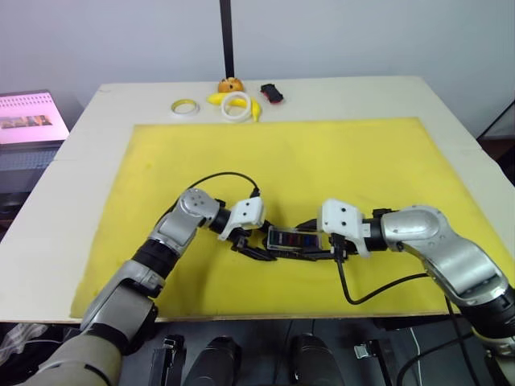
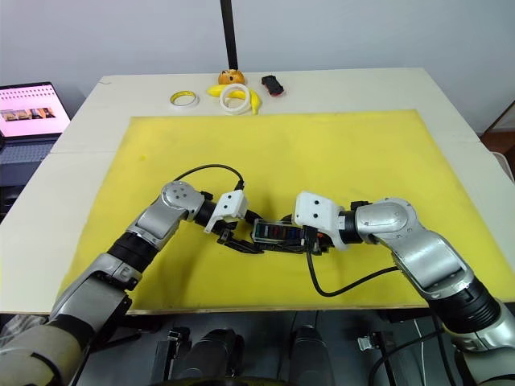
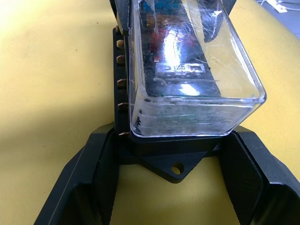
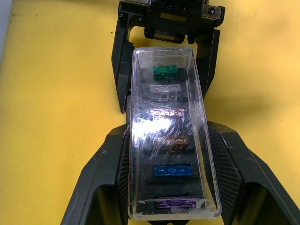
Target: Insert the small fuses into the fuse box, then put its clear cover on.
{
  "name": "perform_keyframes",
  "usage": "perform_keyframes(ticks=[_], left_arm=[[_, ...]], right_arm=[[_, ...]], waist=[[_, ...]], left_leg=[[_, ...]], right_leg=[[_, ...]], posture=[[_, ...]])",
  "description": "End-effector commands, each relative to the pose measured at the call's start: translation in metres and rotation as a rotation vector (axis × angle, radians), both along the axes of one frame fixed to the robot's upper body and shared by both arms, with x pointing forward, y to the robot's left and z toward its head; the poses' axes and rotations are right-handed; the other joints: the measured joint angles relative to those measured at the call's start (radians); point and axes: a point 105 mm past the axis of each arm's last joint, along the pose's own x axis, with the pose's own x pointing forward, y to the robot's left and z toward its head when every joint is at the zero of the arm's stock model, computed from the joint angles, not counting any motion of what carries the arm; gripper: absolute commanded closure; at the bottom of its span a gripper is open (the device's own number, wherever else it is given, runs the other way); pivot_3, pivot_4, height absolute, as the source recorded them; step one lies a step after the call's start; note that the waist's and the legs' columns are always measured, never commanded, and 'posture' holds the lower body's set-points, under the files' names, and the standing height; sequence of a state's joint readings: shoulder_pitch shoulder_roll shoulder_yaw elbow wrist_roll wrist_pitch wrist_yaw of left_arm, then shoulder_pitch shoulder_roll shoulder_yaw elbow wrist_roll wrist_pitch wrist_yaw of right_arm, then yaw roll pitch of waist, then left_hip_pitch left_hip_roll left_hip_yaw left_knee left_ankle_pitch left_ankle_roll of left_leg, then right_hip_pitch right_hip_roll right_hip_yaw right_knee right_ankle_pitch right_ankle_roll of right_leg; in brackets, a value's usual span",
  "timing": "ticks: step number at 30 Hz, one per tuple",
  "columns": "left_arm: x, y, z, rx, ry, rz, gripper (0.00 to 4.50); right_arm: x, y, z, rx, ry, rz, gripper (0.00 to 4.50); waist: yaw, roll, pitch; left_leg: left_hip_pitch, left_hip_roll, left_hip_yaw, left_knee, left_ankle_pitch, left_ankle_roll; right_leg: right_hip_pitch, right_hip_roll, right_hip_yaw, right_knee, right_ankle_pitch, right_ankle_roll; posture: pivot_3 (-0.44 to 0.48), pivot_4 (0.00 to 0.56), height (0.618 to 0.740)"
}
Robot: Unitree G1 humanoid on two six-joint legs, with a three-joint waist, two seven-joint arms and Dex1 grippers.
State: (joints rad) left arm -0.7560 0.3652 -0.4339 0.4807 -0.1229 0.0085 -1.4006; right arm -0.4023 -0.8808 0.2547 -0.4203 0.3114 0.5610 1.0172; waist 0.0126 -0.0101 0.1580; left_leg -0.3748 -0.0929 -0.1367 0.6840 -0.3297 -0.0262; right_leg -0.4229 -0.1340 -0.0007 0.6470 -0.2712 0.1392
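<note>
A: Head views, item one. Small black rectangular plastic fuse box [image 1: 294,241] held by both grippers just above the yellow foam mat [image 1: 338,153], near its front edge, between the two arms. Left gripper [image 1: 251,248] at one end, right gripper [image 1: 328,249] at the other. Finger spread not readable from here.

B: Surface and room?

A: Mat on a pale wooden table [image 1: 451,104]. Along the far edge: two white tape rings [image 1: 186,106], a yellow banana-shaped toy [image 1: 254,108], an orange round toy [image 1: 231,84], a small black and red toy car [image 1: 272,93]. Laptop with a pink screen [image 2: 30,111] off the table to the left. Plain grey wall, dark vertical post.

B: Left wrist view?

A: Thin transparent rectangular clear cover [image 3: 197,79] sitting over the box, end-on. Black fingers [image 3: 101,164] closed on either side of the box's end, gripping it.

B: Right wrist view?

A: Through the cover, small coloured plastic fuses [image 4: 163,71] in their slots: green, grey, pinkish-purple, brown-orange, blue, purple. Fingers [image 4: 108,164] closed on the sides of the box, gripping it.

B: Progress?

A: Fuses appear all seated and the cover is on; full latching cannot be confirmed. Little seems left beyond a press-down and letting go.
</note>
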Motion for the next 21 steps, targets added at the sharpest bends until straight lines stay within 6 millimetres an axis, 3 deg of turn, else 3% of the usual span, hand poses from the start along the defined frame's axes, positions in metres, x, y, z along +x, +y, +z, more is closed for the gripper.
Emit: perform_keyframes(ticks=[1,5,10,11,21], left_arm=[[0.006,-0.001,0.007,-0.009,-0.035,0.016,1.97],[0.006,-0.001,0.007,-0.011,-0.034,0.018,1.97],[0.005,0.0,0.008,-0.014,-0.034,0.019,1.97],[0.005,0.0,0.008,-0.014,-0.034,0.019,1.97],[0.005,-0.001,0.01,-0.02,-0.037,0.017,1.97]], right_arm=[[0.003,-0.004,0.001,0.015,0.027,-0.028,2.79],[0.003,-0.006,0.002,0.008,0.026,-0.032,2.79],[0.003,-0.01,0.013,-0.004,-0.046,-0.044,0.33],[0.002,-0.01,0.016,-0.002,-0.056,-0.043,0.04],[-0.008,-0.003,0.036,0.123,-0.127,-0.042,0.04]], waist=[[0.0,0.0,0.0],[0.001,0.0,0.0],[0.0,0.0,0.0],[0.0,0.0,0.0],[0.0,0.0,0.0]], left_leg=[[0.0,0.0,0.0,0.0,0.0,0.0],[0.0,0.0,0.0,0.0,0.0,0.0],[0.0,0.0,0.0,0.0,0.0,0.0],[0.0,0.0,0.0,0.0,0.0,0.0],[0.0,0.0,0.0,0.0,0.0,0.0]], right_leg=[[0.0,0.0,0.0,0.0,0.0,0.0],[0.0,0.0,0.0,0.0,0.0,0.0],[0.0,0.0,0.0,0.0,0.0,0.0],[0.0,0.0,0.0,0.0,0.0,0.0],[0.0,0.0,0.0,0.0,0.0,0.0]], posture=[[0.0,0.15,0.74],[0.0,0.15,0.74],[0.0,0.15,0.74],[0.0,0.15,0.74],[0.0,0.15,0.74]])
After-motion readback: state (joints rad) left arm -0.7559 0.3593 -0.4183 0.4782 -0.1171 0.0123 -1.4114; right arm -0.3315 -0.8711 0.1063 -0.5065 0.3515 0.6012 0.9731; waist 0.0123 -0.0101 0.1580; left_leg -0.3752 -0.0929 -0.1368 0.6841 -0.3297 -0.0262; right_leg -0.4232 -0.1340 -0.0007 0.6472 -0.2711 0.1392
